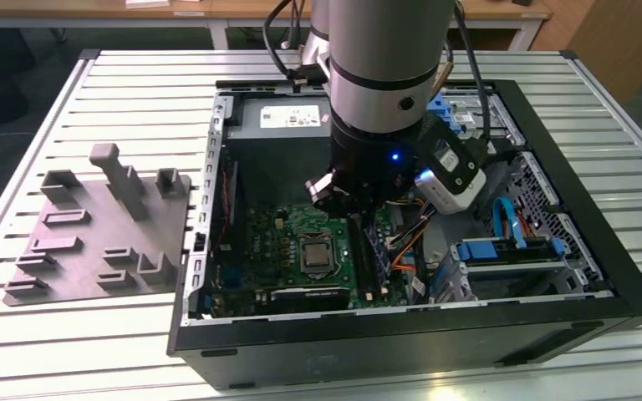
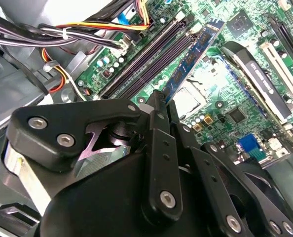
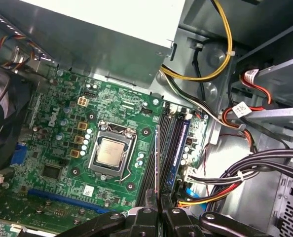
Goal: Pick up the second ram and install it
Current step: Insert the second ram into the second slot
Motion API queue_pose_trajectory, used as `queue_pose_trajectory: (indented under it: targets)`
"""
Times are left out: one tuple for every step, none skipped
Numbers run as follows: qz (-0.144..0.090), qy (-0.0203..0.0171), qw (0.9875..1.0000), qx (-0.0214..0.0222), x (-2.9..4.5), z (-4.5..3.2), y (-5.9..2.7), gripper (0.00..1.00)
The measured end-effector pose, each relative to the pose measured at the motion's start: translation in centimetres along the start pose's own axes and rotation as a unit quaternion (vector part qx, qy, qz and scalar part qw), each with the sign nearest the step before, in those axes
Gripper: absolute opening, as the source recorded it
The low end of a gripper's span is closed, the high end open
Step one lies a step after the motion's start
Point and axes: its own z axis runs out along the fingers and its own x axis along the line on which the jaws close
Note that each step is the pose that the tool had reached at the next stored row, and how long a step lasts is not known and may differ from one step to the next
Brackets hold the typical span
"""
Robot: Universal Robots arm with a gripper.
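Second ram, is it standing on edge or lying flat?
On edge: the gripper clamps the second ram upright, in line with the memory slots.

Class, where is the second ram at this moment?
In the second wrist view the second ram is clamped in the jaws and reaches out over the motherboard, lying between the dark memory slots and the CPU socket.
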Motion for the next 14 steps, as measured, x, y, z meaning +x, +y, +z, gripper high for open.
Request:
queue_pose_trajectory:
  targets:
    - [0.003,-0.0001,1.0000,0.0003,0.00,0.00,0.00,0.14]
    - [0.005,-0.0001,1.0000,0.0005,0.00,0.00,0.00,0.14]
    - [0.007,-0.0002,1.0000,0.0007,0.00,0.00,0.00,0.14]
    - [0.010,-0.0003,1.0000,0.0009,0.00,0.01,0.00,0.14]
    - [0.012,-0.0004,0.9999,0.0011,0.00,0.01,0.00,0.14]
    - [0.014,-0.0004,0.9999,0.0013,0.00,0.01,0.00,0.14]
    - [0.017,-0.0005,0.9999,0.0015,0.00,0.01,0.00,0.14]
    - [0.019,-0.0006,0.9998,0.0017,0.00,0.02,0.00,0.14]
    - [0.021,-0.0007,0.9998,0.0019,0.00,0.02,0.00,0.14]
    - [0.023,-0.0007,0.9997,0.0021,0.00,0.02,0.00,0.14]
    - [0.026,-0.0008,0.9997,0.0023,0.00,0.02,0.00,0.14]
    - [0.028,-0.0009,0.9996,0.0025,0.00,0.02,0.00,0.14]
    - [0.030,-0.0010,0.9995,0.0027,0.00,0.03,0.00,0.14]
    - [0.032,-0.0010,0.9995,0.0029,0.00,0.03,0.00,0.14]
